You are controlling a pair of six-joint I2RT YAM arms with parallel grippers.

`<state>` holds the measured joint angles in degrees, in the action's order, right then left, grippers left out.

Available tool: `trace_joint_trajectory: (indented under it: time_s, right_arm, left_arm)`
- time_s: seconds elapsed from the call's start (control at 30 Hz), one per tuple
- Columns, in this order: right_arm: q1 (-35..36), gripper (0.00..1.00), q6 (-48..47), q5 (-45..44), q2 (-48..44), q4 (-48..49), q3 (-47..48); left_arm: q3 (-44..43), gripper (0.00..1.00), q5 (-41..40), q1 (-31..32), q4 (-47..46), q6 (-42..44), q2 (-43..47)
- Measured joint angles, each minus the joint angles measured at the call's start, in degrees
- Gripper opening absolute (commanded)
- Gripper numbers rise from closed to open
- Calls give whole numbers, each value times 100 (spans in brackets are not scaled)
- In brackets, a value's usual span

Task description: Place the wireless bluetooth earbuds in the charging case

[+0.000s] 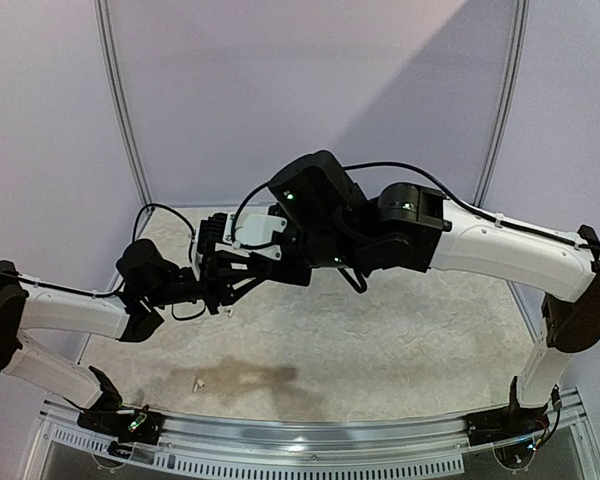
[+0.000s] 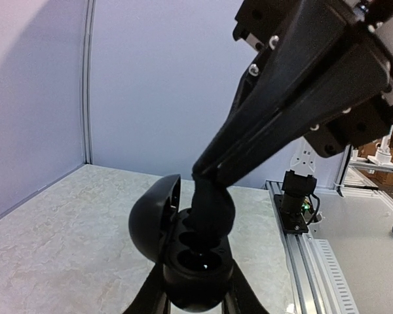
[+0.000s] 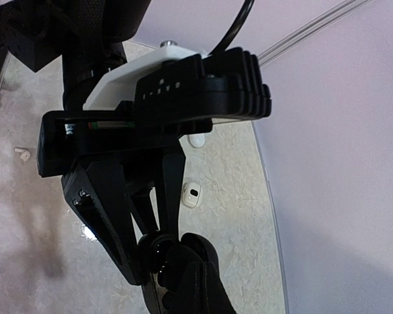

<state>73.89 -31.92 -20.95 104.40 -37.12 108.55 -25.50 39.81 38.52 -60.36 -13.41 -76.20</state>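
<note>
The left pincer [image 2: 196, 297] grips the open charging case [image 2: 193, 278] while the clenched right pincer [image 2: 208, 175] seems to seat a black earbud [image 2: 209, 209] in it; white earbuds [image 3: 192, 194] lie unplaced on the tabletop [image 3: 236, 196].

The left arm [image 1: 70, 312] rises from its base at the near left corner. Its elbow is folded outward and its forearm runs inward, roughly level above the table. The left gripper [image 2: 198, 282] points toward the right arm's side, jaws drawn in but not meeting. The right arm [image 1: 500, 245] has its elbow high at the outer right. Its forearm extends inward past centre, with the wrist [image 1: 412, 215] bent downward. The right gripper [image 2: 208, 188] has its jaws fully closed, tips angled down directly above the left gripper's fingertips.
</note>
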Motion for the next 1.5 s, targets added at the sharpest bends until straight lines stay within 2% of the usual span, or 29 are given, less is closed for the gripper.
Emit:
trace_joint_trajectory:
  time_s: [0.63, 0.77, 0.87, 1.37, 1.5]
  right_arm:
    - [2, 0, -291, -92, 188, -22, -61]
    - [2, 14, -262, -83, 197, -26, -61]
    - [7, 18, -203, -105, 203, -63, -61]
    - [7, 32, 118, -122, 195, -317, 374]
    - [-31, 35, 343, -72, 107, -256, 457]
  left_arm:
    - [0, 0, -90, 11, 24, -142, 11]
    - [0, 0, -107, 11, 26, -140, 11]
    - [0, 0, -133, 17, 74, -138, 11]
    - [0, 0, -208, 22, 210, -118, 59]
    - [0, 0, -240, 33, 492, 350, 98]
